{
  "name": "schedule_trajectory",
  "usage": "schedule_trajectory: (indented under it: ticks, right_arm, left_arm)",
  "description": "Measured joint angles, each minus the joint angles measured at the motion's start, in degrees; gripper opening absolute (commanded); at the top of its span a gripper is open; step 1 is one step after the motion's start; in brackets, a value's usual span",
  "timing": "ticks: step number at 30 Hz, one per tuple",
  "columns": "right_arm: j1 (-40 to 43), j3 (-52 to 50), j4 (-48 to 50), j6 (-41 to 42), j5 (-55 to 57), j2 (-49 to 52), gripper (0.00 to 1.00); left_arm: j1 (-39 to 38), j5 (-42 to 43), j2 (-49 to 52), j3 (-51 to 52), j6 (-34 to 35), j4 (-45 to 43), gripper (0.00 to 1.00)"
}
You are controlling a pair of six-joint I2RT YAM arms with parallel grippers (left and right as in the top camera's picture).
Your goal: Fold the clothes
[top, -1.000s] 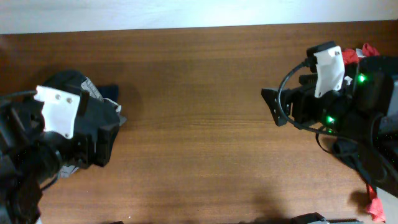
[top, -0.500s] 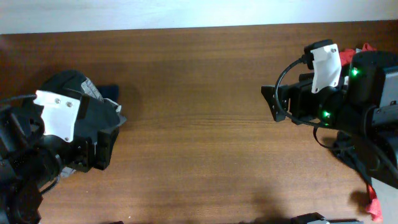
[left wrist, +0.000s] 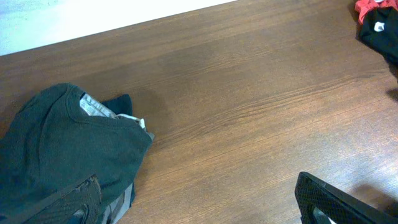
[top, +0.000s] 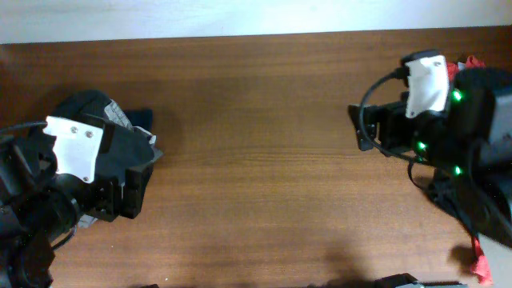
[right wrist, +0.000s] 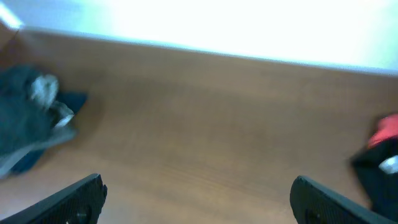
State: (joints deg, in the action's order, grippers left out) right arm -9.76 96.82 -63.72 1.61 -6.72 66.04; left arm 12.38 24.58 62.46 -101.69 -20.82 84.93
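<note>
A dark green garment [top: 92,108] lies bunched at the left of the overhead frame on the wooden tabletop [top: 256,160], partly beneath the left gripper [top: 140,180], whose fingers stand wide and empty. At far right the right gripper [right wrist: 198,182] hovers, fingers wide and empty, near red cloth [top: 468,64].

Over on the left, a dark green-black garment [left wrist: 62,155] sits in a rumpled, bunched heap on the table [left wrist: 249,93], with a pale label [left wrist: 93,107] showing at its collar. A navy piece [left wrist: 119,103] pokes out from under its far edge, touching it. Way across at the far right, red cloth [left wrist: 371,5] lies bunched against a black garment [left wrist: 380,31], well apart from the heap.
</note>
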Motion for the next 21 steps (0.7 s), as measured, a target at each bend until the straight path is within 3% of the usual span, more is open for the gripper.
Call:
schedule_trajectory:
  ticks: [4,8,15,21]
  right_arm:
    - [1.05,-8.04,7.3,-0.15,5.42,-9.9,0.99]
    - [2.47,-22.27,14.29,-0.22,10.38,-23.26,0.99]
    - [2.89,-49.35,15.52,-0.33,13.11,-40.46,0.99]
    - [2.89,-65.29,18.23,-0.28,13.35,-53.48,0.99]
  left_arm:
    - [0.0,-0.02,0.0,0.0,0.02,0.04,0.99]
    - [0.0,-0.11,0.0,0.0,0.0,0.11,0.99]
    - [-0.02,-0.22,0.0,0.0,0.0,0.13,0.99]
    - [0.0,-0.2,0.0,0.0,0.0,0.13,0.99]
